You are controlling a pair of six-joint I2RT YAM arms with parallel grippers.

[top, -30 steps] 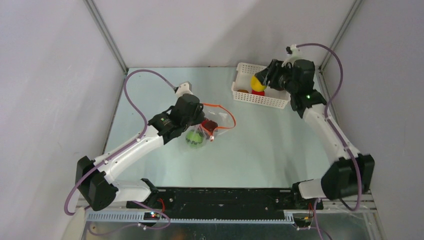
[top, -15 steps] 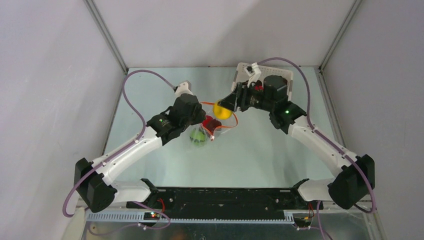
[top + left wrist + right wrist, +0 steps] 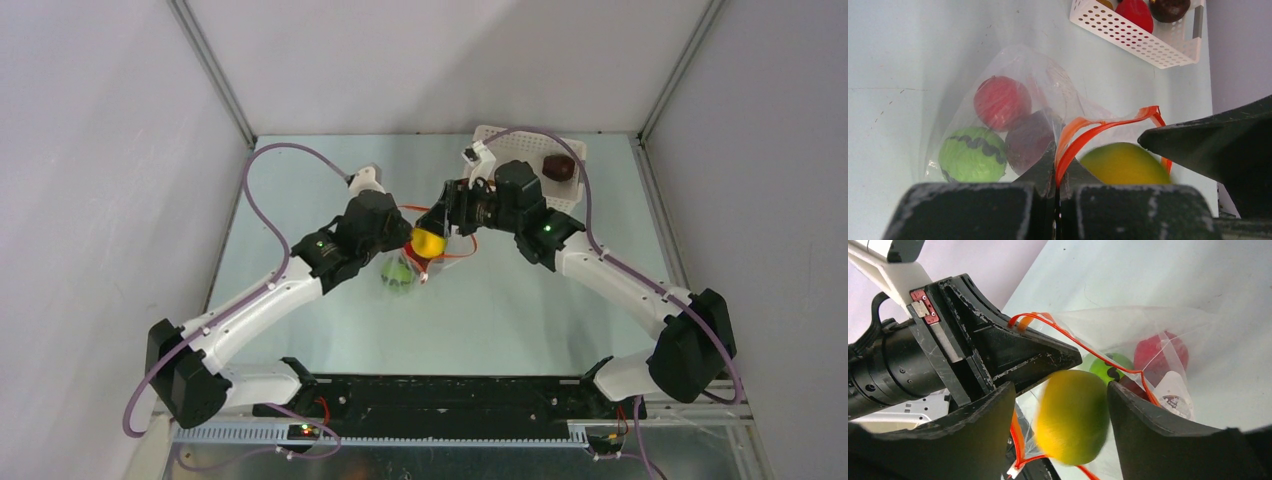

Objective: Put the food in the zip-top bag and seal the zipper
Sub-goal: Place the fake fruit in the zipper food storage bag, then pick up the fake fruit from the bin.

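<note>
The clear bag (image 3: 1058,80) lies mid-table holding a red ball (image 3: 1000,102), a green ball (image 3: 972,155) and a maroon ball (image 3: 1030,140). The left gripper (image 3: 1055,170) is clamped on its orange zipper (image 3: 1098,125). A yellow fruit (image 3: 1073,415) is at the bag's mouth between the parted jaws of the right gripper (image 3: 1062,387), ungripped. The white basket (image 3: 1128,35) holds a red fruit (image 3: 1135,12) and a dark fruit (image 3: 1168,7)

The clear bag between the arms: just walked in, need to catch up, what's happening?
The left gripper is shut on the orange-red zipper of the zip-top bag, holding its mouth up. The right gripper, jaws parted, has a yellow-green fruit at that mouth, seemingly dropping in. A red ball, a green ball and a maroon ball lie inside; the white basket holds a red fruit and a dark fruit.
</note>
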